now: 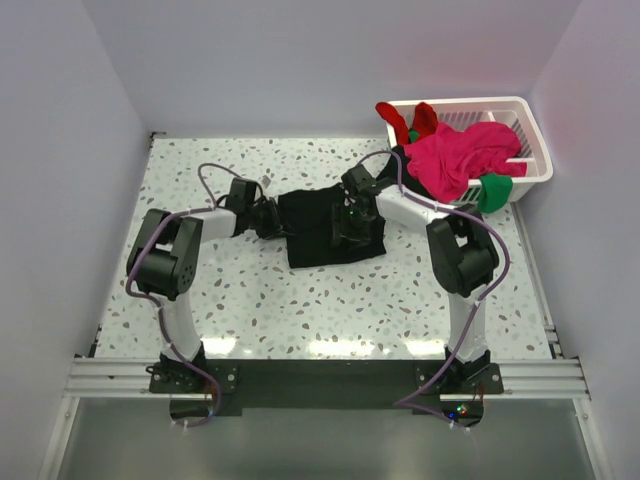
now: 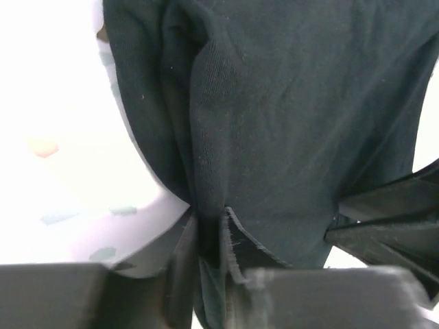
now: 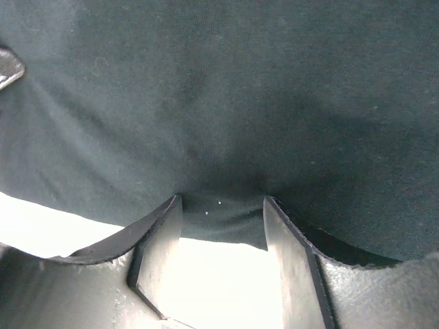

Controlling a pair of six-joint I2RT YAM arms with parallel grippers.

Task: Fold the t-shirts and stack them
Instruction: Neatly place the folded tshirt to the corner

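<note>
A plain black t-shirt [image 1: 322, 228] lies folded into a rough rectangle in the middle of the speckled table. My left gripper [image 1: 275, 222] is at its left edge and is shut on a pinched fold of the black cloth [image 2: 206, 171]. My right gripper [image 1: 352, 222] rests on the shirt's right half, open, its fingertips pressed on the black cloth [image 3: 226, 103] with the shirt's edge between them. A magenta-pink t-shirt [image 1: 462, 155], a red one [image 1: 412, 118] and a green one [image 1: 494, 188] lie piled in and over the basket.
A white slatted plastic basket [image 1: 532, 135] stands at the table's far right corner. White walls close the table on the left, back and right. A metal rail [image 1: 320, 375] runs along the near edge by the arm bases.
</note>
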